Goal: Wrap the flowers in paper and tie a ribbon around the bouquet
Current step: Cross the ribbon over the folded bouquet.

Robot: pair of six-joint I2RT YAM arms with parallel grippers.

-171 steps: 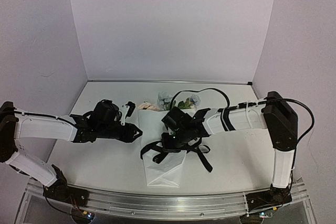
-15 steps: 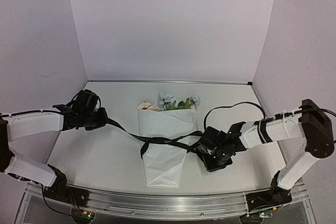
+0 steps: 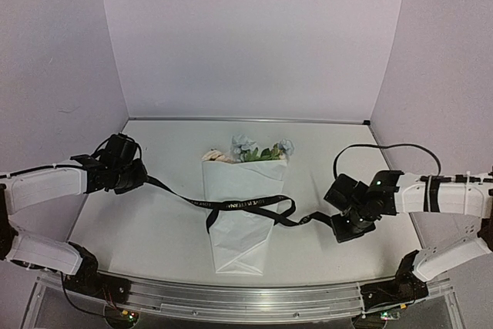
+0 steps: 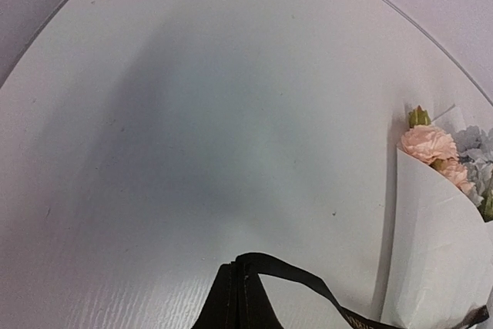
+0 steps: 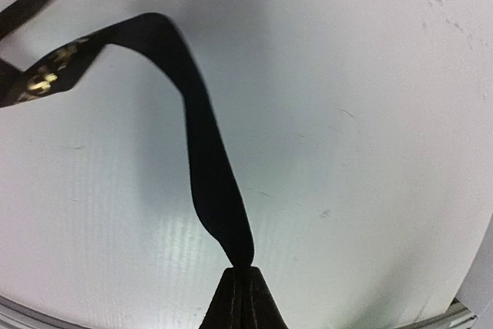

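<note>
At the left of the overhead view, the left gripper [image 3: 143, 178] is reaching over the left part of the white table [image 3: 146, 236] with its jaws pressed together on one end of the black ribbon [image 3: 239, 204]. The left wrist camera is showing its dark fingertips [image 4: 231, 307] closed, with the strip coming out from between them and running off right toward the paper cone. From that grip the ribbon is stretching down and rightward across the table and passing over the bouquet [image 3: 240, 229] about midway along its length, with pale lettering showing on the stretch lying across the white paper [image 3: 245, 182]. A short tail is hanging beside the cone's left edge, and a loop is bulging out at its right edge. The bouquet is lying in the middle of the table, its narrow end pointing toward the arm bases. The flowers [image 3: 260, 150], cream-pink and pale blue blooms with green leaves, are poking out of the wide end toward the back wall. Further right, the ribbon is leading on to the right gripper [image 3: 336, 223], which is clamping the other end. In the right wrist view its tips are meeting on the black strip, which is arching away over the table. A black cable [image 3: 385, 147] is looping above the right arm.
</note>
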